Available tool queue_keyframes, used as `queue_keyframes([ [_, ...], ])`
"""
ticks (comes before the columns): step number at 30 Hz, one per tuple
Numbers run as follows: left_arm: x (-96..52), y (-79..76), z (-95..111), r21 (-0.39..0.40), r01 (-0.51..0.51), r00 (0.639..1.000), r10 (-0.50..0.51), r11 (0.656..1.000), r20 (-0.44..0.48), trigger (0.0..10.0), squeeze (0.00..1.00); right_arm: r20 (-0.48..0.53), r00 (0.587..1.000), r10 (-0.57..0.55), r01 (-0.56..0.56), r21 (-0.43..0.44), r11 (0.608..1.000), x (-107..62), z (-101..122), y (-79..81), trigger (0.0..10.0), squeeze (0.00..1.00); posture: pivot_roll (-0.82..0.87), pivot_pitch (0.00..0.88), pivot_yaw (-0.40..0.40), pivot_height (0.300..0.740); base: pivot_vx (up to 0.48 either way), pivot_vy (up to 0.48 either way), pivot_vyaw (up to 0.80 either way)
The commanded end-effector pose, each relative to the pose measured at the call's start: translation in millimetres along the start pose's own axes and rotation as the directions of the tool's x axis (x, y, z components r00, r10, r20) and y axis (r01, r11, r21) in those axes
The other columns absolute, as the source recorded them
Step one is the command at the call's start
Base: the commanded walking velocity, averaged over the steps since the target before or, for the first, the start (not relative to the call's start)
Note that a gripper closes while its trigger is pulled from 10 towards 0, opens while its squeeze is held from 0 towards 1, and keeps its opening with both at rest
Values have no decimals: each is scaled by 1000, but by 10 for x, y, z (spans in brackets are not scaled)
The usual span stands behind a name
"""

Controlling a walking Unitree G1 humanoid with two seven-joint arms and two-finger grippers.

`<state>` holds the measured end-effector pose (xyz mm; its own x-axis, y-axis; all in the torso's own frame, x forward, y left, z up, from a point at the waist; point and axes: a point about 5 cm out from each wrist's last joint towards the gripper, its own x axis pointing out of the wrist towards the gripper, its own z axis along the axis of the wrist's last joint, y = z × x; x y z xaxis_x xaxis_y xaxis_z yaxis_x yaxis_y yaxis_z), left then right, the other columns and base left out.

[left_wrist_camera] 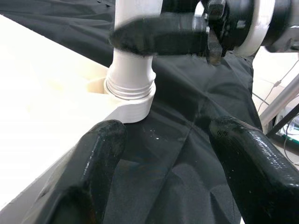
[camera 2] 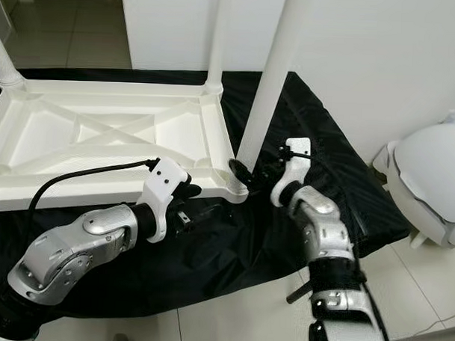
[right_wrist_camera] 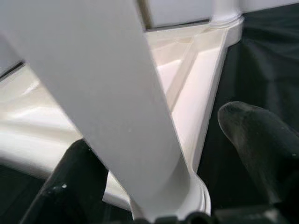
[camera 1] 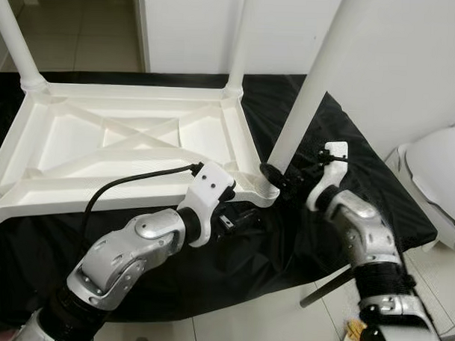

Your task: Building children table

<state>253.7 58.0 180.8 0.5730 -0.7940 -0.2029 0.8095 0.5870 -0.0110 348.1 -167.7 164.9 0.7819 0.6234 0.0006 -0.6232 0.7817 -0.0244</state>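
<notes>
A: While the white plastic children's tabletop [camera 1: 131, 137] lies upside down on the black cloth [camera 1: 340, 144], with its ribbed underside turned up, how is the near-right leg being handled?

B: The white tubular plastic leg [camera 1: 309, 91] is stood in the threaded corner socket [left_wrist_camera: 129, 95] nearest the robot, tilted a little away from the tabletop. It is surrounded low down by the open right gripper [camera 1: 281, 176], whose black fingers are set on either side of the tube just above the socket; in the right wrist view the tube is seen between the two fingers [right_wrist_camera: 261, 140]. Two other legs are already stood in the far corners.

A: And the left gripper?

B: The left gripper [left_wrist_camera: 163, 154] is kept spread wide with nothing in it, hovering over the cloth just beside the same corner. The tabletop is not seen to be touched by it.

A: What could go wrong from here?

B: It is judged that the threads could be crossed if the leg is turned while tilted, since exposed thread is visible above the socket collar. The light tabletop could also be dragged or spun on the slippery cloth, because it is not braced by the left gripper. Once taken, grip on the smooth tube could be lost too.
</notes>
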Motion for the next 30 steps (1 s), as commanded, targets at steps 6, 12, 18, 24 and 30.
queue_keyframes([
  [6, -8, -37, 4, 3, 102, 995, -102, 995, 0, 10000, 0, -62, 995, 77, -80, -43, 996, 122, -48, -90, 10000, 0, 16, 39, -70, 740, 0, 0, 0],
  [12, -18, -38, 10, 2, 97, 995, -97, 995, 1, 10000, 0, -79, 994, 81, -84, -47, 995, 253, -58, -72, 10000, 0, 34, 38, -71, 740, 0, 0, 0],
  [18, -32, -35, 14, 2, 89, 996, -89, 996, 1, 10000, 0, -122, 982, 146, -154, -54, 987, 393, -155, 55, 10000, 0, 41, 39, -73, 740, 0, 0, 0],
  [24, -46, -29, 21, 3, 81, 997, -81, 997, 1, 10000, 0, -141, 972, 186, -193, -36, 981, 415, -202, 97, 0, 0, 59, 39, -79, 740, 0, 0, 0],
  [30, -58, -42, 15, 0, 78, 997, -78, 997, 1, 10000, 0, -188, 967, 172, -179, -25, 983, 326, -280, 25, 0, 0, 57, 42, -82, 740, 0, 0, 0],
])
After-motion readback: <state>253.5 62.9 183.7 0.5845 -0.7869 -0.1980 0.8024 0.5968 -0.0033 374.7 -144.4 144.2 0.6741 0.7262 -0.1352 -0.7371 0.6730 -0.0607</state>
